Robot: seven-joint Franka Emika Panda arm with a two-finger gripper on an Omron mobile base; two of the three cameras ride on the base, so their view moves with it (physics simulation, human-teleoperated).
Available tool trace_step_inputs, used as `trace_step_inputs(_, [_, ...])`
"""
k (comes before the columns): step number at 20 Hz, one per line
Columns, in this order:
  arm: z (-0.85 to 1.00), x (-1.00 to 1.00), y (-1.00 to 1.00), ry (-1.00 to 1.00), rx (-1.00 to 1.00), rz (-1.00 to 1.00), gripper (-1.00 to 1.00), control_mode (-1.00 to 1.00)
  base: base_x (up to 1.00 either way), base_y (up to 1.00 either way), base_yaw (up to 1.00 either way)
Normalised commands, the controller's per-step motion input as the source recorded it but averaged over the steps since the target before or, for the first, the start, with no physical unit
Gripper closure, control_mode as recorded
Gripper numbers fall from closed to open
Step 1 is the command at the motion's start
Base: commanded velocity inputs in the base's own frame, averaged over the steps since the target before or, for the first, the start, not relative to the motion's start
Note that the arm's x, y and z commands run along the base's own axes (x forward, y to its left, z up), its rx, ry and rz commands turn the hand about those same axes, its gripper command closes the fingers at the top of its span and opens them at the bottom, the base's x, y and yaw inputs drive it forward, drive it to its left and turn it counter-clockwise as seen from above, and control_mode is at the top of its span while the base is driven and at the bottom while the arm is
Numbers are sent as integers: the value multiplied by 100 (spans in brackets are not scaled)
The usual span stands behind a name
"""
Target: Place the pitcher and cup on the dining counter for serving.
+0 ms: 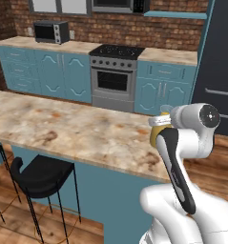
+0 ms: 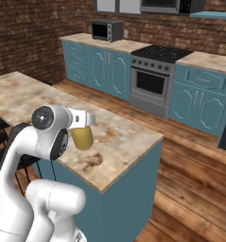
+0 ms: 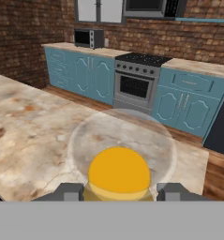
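At the left of the left base view a black bar stool (image 1: 41, 175) stands under the overhang of the long beige-brown marbled stone surface (image 1: 63, 128) on its teal base, the dining counter where serving is meant to happen; along the brick wall at the top, the microwave (image 1: 51, 31) and the steel oven range (image 1: 114, 76) sit well apart from the work; toward the right of that view the mustard-yellow bottle-shaped pitcher (image 1: 157, 134) with its pale top peeks out beside the white arm, carried upright, presumably so that it can be set down on its base; in the right base view its rounded body (image 2: 82, 136) hangs at centre left, above the near end of the slab (image 2: 114, 142), whether touching it I cannot tell; in the hand view the claw (image 3: 119, 191) at bottom centre looks clenched around the pitcher (image 3: 118, 174), a dark fingertip (image 3: 69, 191) pressed at each side; placement seems close.
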Motion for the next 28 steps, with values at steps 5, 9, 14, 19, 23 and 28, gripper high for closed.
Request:
trace_step_inputs(5, [0,0,0,0,0,0,100,100,34,100,2])
trace_step_inputs(9, [0,0,0,0,0,0,100,100,0,96,-10])
trace_step_inputs(14, [0,0,0,0,0,0,100,100,2,72,-26])
trace_step_inputs(19, [0,11,56,-11,-15,-24,100,-100,1,14,-6])
trace_step_inputs(23, [-7,26,58,-10,-15,-30,100,-100,0,0,0])
trace_step_inputs(28, [-28,43,6,-5,-1,-22,100,-100,0,0,0])
